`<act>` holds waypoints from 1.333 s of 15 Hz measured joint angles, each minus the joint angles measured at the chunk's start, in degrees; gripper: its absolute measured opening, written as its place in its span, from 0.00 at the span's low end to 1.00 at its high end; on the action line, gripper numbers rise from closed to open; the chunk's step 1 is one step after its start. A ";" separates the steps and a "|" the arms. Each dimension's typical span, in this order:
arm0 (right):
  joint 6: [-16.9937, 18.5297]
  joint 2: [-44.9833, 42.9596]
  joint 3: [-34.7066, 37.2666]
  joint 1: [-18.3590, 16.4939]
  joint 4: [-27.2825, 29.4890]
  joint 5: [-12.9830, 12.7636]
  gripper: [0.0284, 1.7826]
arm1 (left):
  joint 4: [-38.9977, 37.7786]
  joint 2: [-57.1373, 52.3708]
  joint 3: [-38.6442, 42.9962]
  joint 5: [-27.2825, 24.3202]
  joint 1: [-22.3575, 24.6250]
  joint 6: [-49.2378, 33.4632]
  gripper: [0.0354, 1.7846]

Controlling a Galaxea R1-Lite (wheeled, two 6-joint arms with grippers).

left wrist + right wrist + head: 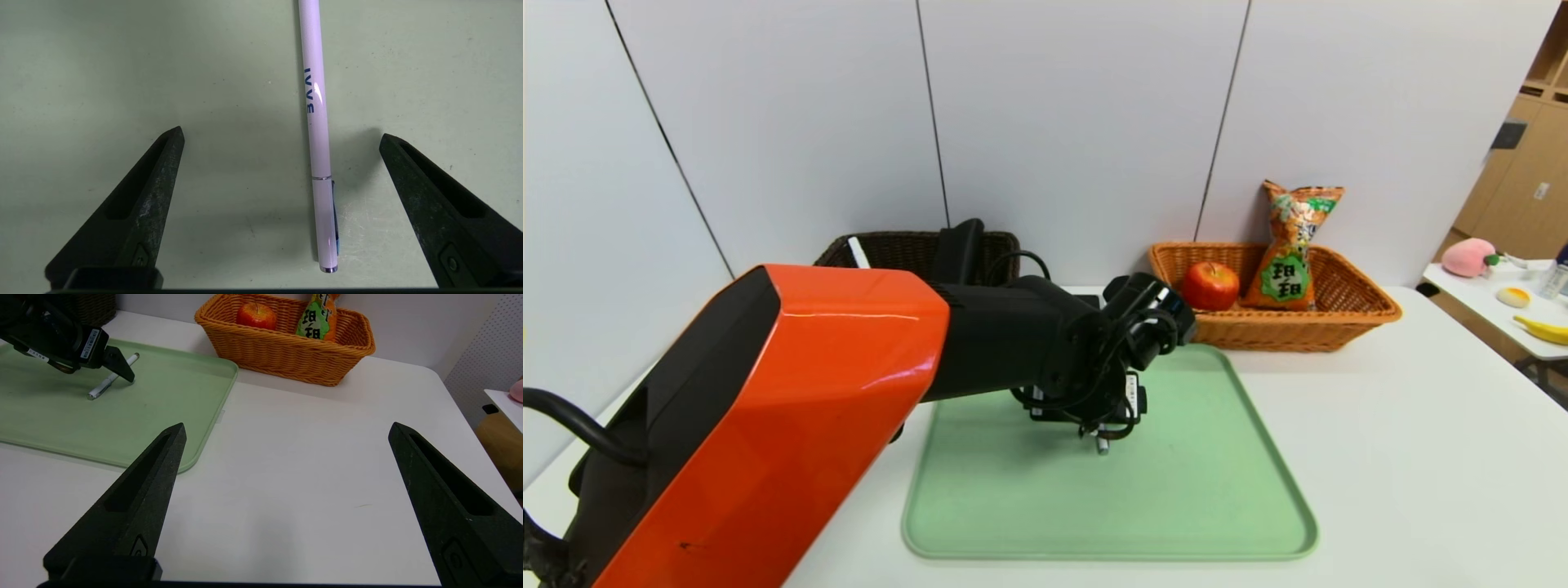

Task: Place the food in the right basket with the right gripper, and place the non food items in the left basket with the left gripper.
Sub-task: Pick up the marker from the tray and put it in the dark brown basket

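One green tray (pixel 1217 506) sits in the middle of the white table (pixel 1421 457), its raised rim running all round. Most of its near and right half is bare. The table to the right of the tray is open too, out to the table's rounded right edge, and the right gripper (pixel 286 428) hangs over that stretch with its jaws spread wide and nothing between them.

The left arm reaches in from the near left, and the left gripper (pixel 282 134) points down over the middle of the tray, jaws spread wide. One white pen (pixel 318 134) lies flat on the tray between the two fingers (pixel 143 204). It sits closer to one finger than the other and touches neither. In the head view only the pen's tip peeks out below the gripper.

There are two baskets along the far edge, against the wall. The dark one (pixel 890 245) sits on the left, partly hidden by the arm, with a pale item I cannot make out showing at its rim. The orange one (pixel 1347 314) sits on the right, just beyond the tray's far right corner. It holds two things: one red apple (pixel 1210 286) and one snack bag (pixel 1290 249) standing upright beside it.
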 joint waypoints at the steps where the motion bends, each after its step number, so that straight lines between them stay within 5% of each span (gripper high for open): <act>1: 0.00 0.00 0.02 0.00 0.00 -0.02 0.96 | 0.00 0.09 -0.02 0.00 0.02 0.04 0.94; 7: 0.00 -0.02 0.11 0.00 0.22 0.00 0.96 | 0.06 0.11 -0.09 -0.09 -0.77 -0.05 0.94; 15: 0.00 -0.07 0.05 -0.02 -0.16 0.02 0.96 | 0.26 -0.13 0.26 1.40 -0.99 -0.11 0.40; 17: -0.02 -0.07 0.05 0.00 -0.18 0.02 0.96 | 0.50 -0.33 0.48 1.43 -1.07 -0.18 0.01; 20: 0.00 -0.07 0.05 0.06 -0.22 0.04 0.96 | 0.61 -0.61 0.66 1.44 -1.05 -0.11 0.01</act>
